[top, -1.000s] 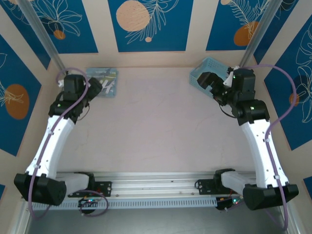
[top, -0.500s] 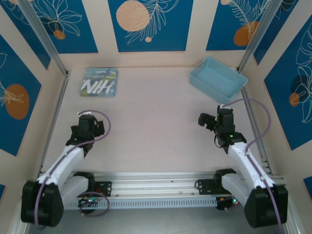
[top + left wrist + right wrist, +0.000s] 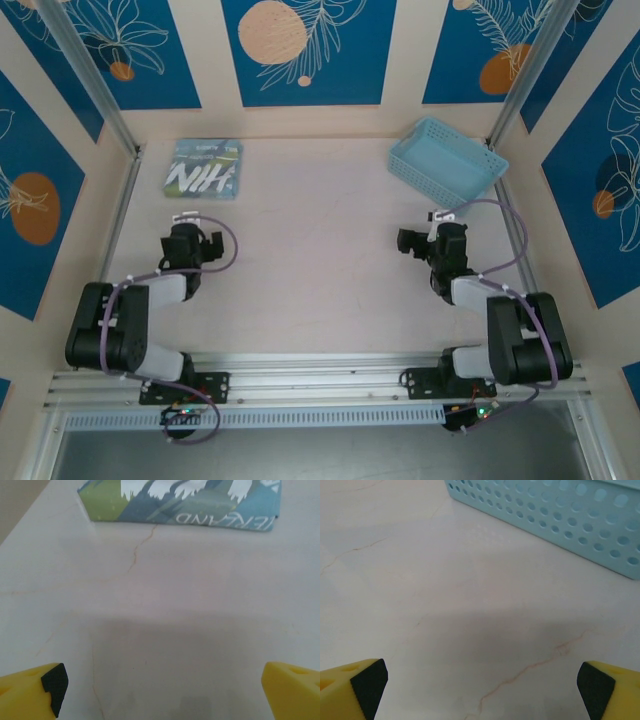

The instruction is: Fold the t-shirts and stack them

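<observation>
Top external view: the t-shirt point(image 3: 203, 169) lies as a compact folded rectangle, graphic side up, in the far left corner of the tabletop point(image 3: 320, 250), apart from everything else. Parking it in that corner likely keeps the middle of the tabletop free as a folding area and marks where a stack would grow. In the left wrist view its folded near edge point(image 3: 185, 502) sits flat and straight, so the fold looks finished.

The left end effector point(image 3: 205, 243) is low on the tabletop, well short of the shirt and facing it, fingers spread wide with nothing between them. The right end effector point(image 3: 412, 241) mirrors it on the other side, also wide and holding nothing. Both arms are tucked close to their bases, a resting posture to my eye.

The basket point(image 3: 447, 160) stands angled in the far right corner, probably the source of shirts; no cloth shows in it from above.
</observation>
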{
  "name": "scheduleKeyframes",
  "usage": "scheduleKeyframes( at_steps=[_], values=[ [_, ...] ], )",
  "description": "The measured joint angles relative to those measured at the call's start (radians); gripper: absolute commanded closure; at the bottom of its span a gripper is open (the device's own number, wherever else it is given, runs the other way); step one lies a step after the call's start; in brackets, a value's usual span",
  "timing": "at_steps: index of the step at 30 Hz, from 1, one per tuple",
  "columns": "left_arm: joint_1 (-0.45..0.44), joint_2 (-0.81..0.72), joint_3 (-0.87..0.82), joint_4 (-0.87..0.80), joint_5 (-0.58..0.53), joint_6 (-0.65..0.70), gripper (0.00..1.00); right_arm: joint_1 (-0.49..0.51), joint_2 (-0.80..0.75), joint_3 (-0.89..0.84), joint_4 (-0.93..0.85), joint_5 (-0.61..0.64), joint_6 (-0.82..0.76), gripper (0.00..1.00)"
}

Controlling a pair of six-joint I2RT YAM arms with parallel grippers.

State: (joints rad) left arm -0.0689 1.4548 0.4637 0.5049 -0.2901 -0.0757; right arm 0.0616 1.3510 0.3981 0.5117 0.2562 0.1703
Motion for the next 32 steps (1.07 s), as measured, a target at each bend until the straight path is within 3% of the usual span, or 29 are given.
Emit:
scheduleKeyframes(
  at_steps=[7, 11, 32],
  values=[
    [0.005, 0.02, -0.047, 0.184, 0.048, 0.031, 0.0, -0.074, 0.147, -0.011, 0.239, -0.08, -0.014, 0.01],
    [0.0, 0.054, -0.096, 0.279, 0.051, 0.039, 0.0, -0.076, 0.16, -0.028, 0.288, -0.086, -0.014, 0.0],
    [-0.015, 0.085, -0.095, 0.348, 0.051, 0.061, 0.0, -0.039, 0.166, -0.012, 0.295, -0.054, -0.023, 0.01]
  ],
)
